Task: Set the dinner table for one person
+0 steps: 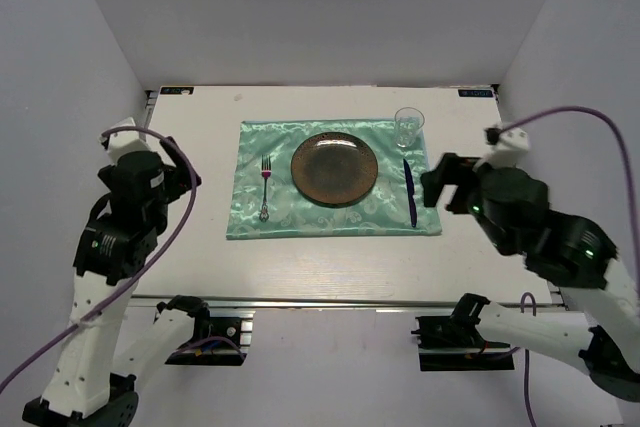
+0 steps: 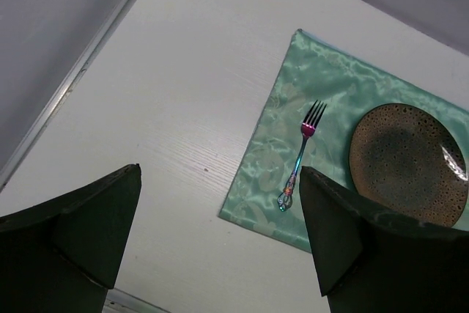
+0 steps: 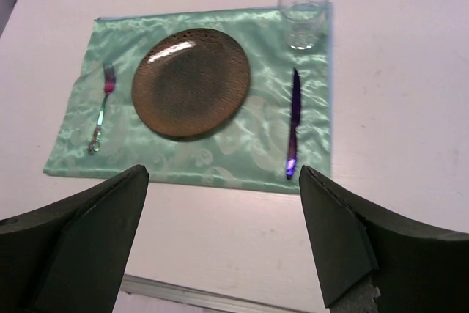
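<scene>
White and matte, the large rectangular dinner table [image 1: 330, 267] fills the middle of the overhead view, straight ahead of both arm bases, with a metal rail [image 1: 340, 303] along its near long edge. On it lies a shiny mint-green patterned cloth mat [image 1: 330, 222], set square to the edges and a little toward the far side.

On the mat I count a full place. A round brown speckled plate [image 1: 334, 168] sits in the middle. A slim iridescent metal fork [image 1: 265, 187] with a pink neck lies to its left, tines pointing away from me. A glossy blue-violet knife [image 1: 409, 192] lies to its right, roughly parallel to the fork. A clear drinking glass [image 1: 408, 127] stands upright at the mat's far right corner, just beyond the knife's tip. None of the pieces touch each other.

I judge the setting essentially done. I see no spoon or napkin anywhere, so nothing appears left to place.

My left gripper [image 2: 220, 172] hangs over the bare tabletop left of the mat, its jaws spread wide and holding nothing. The right gripper [image 3: 223, 170] sits near the mat's right side, jaws likewise spread and carrying nothing.

Plain pale grey walls [image 1: 330, 17] box in the table on three sides.
</scene>
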Controlling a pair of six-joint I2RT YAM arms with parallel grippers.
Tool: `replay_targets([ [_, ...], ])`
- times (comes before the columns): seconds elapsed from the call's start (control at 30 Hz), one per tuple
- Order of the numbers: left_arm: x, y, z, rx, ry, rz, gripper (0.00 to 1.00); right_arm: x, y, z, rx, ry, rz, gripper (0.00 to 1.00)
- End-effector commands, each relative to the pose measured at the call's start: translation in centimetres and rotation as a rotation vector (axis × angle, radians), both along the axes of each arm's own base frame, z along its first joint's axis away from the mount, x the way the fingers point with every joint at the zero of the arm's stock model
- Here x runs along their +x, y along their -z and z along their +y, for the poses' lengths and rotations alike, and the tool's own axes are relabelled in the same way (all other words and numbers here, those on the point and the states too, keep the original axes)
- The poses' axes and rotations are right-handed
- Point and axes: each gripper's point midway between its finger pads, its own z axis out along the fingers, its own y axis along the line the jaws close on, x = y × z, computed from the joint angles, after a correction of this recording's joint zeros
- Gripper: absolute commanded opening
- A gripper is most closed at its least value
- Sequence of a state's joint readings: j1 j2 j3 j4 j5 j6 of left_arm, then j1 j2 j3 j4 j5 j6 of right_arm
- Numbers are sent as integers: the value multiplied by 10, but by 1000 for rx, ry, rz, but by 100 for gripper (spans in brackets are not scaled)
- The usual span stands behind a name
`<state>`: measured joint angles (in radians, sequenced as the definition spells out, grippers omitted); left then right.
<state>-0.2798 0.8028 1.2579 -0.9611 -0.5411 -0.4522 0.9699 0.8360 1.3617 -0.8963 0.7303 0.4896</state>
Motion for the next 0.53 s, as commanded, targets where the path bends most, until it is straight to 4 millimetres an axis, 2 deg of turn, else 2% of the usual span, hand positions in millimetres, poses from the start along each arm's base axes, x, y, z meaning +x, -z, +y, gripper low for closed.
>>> replay_targets([
  [0.0, -32, -9, 7, 18, 34, -18, 98, -23, 18, -52, -125, 69, 49, 89],
  [0.03, -43, -14, 9, 9, 39, -52, 98, -29, 17, -61, -103, 77, 48, 89],
  [0.2, -69, -17, 16, 4, 53, -115, 98, -44, 26, -86, -106, 112, 67, 89],
  [0.3, -75, -19, 20, -1, 38, -133, 98, -47, 30, -92, -107, 126, 76, 89],
  [0.5, -73, -20, 17, -13, 41, -129, 98, -48, 26, -94, -61, 131, 55, 89],
])
